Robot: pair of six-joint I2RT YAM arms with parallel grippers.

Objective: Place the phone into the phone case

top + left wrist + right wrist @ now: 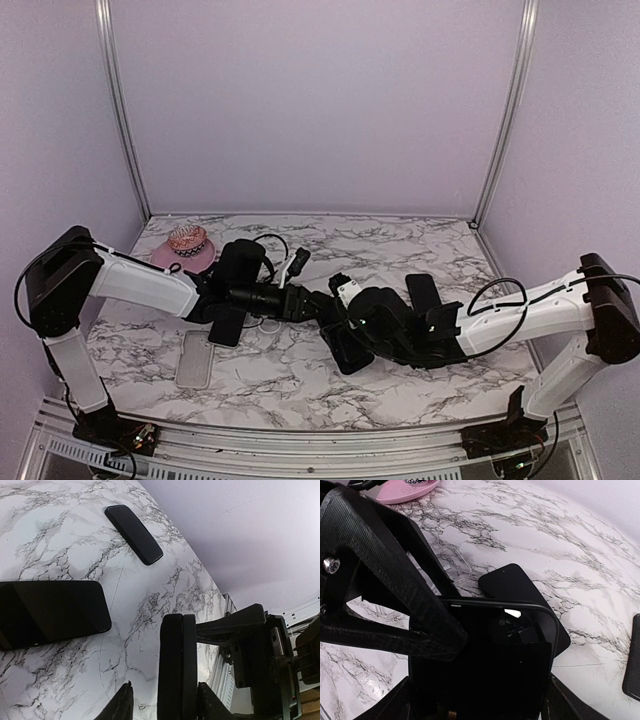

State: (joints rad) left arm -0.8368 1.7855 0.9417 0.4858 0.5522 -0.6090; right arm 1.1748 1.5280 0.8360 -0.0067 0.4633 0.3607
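Observation:
My right gripper (480, 700) is gripping across the width of the black phone (485, 665), which lies against the black phone case (547, 617); the case's rounded rim shows around it. From the left wrist the pair appears edge-on as two black layers, the phone (170, 670) and the case (190, 670), standing between the fingers of my left gripper (165, 702). One finger is up against the case side. The other finger (122, 705) stands apart from the phone with a gap. Both grippers meet at the table's middle, left gripper (320, 305) and right gripper (345, 325).
A second black phone (50, 612) lies flat on the marble table (400, 250) just below the grippers, and a third dark phone (134, 534) lies farther off. A clear case (195, 358) lies front left. A pink hat-like object (185, 250) sits back left.

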